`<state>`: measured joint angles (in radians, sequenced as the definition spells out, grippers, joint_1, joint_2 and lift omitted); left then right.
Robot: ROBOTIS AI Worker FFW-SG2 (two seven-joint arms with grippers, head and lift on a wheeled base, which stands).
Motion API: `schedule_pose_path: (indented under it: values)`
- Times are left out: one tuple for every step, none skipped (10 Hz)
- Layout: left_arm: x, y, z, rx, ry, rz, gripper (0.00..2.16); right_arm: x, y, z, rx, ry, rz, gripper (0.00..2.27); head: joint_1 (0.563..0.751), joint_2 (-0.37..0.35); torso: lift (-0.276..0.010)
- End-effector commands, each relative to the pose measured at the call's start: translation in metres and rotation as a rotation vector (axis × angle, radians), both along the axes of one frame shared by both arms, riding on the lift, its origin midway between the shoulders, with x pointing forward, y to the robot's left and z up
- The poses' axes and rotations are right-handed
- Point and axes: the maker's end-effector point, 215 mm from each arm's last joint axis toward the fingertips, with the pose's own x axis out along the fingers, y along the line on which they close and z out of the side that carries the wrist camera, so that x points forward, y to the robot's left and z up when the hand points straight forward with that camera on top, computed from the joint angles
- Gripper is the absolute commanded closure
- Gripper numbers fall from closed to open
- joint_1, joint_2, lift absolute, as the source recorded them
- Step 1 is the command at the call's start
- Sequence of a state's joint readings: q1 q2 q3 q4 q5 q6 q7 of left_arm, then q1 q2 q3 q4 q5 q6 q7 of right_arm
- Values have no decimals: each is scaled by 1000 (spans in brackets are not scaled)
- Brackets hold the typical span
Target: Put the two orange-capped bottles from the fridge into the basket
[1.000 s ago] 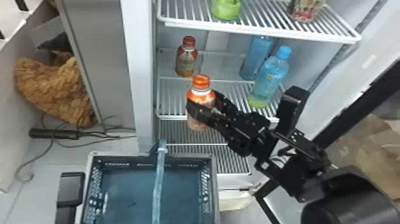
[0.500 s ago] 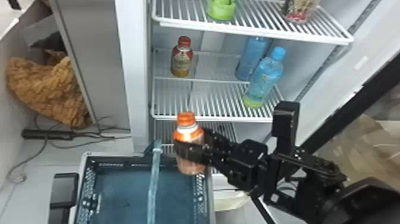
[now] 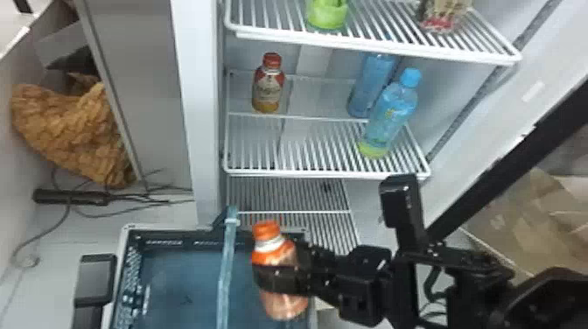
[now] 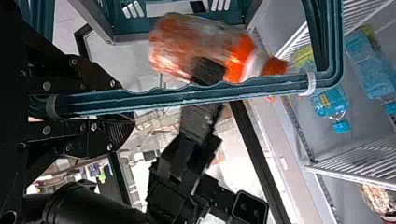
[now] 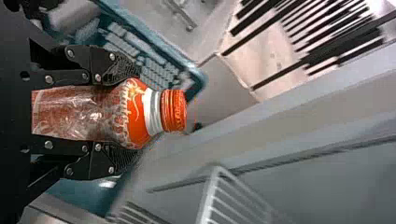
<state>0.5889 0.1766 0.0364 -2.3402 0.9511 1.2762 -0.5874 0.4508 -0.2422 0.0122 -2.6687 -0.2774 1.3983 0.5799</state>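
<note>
From where I stand, I would judge the work to be less than half finished. The right gripper (image 5: 125, 113) has its two fingers pressed on an orange-capped bottle (image 3: 277, 254), which leans a little and is outside the fridge (image 3: 183, 87), above the right side of the basket (image 3: 165, 242), near its far right corner. The left gripper (image 4: 120, 105) is closed around the basket's handle (image 3: 225, 271). What is left is to lower this bottle and release it, then to fetch the second one. Perhaps that is the bottle with the red-orange cap (image 3: 267, 89), upright at the left side of its shelf (image 3: 323, 174); the poor view makes me unsure of the colour. The raised handle crosses the basket opening, so the bottle should go down beside it, away from the right rim. For the next reach, the shelf's front edge needs care.
</note>
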Motion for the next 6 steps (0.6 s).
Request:
schedule_pose_path:
  values:
    - [0,0,0,1,0,0,1202,-11,0,-21,-25,96,19,868,695,-228,-235]
    - [1,0,0,1,-2,0,1202,-10,4,-33,-27,129,36,832,695,-234,-235]
    - [0,-1,0,2,-2,-1,1202,-8,6,-39,-24,142,42,680,695,-232,-235]
    - [1,-1,0,2,-5,-1,1202,1,10,-38,-9,114,47,578,695,-227,-235]
    - [1,-1,0,2,-5,-1,1202,7,12,-38,4,100,51,493,695,-217,-235]
    - [1,-1,0,2,-5,-1,1202,10,11,-37,4,90,49,418,695,-204,-235]
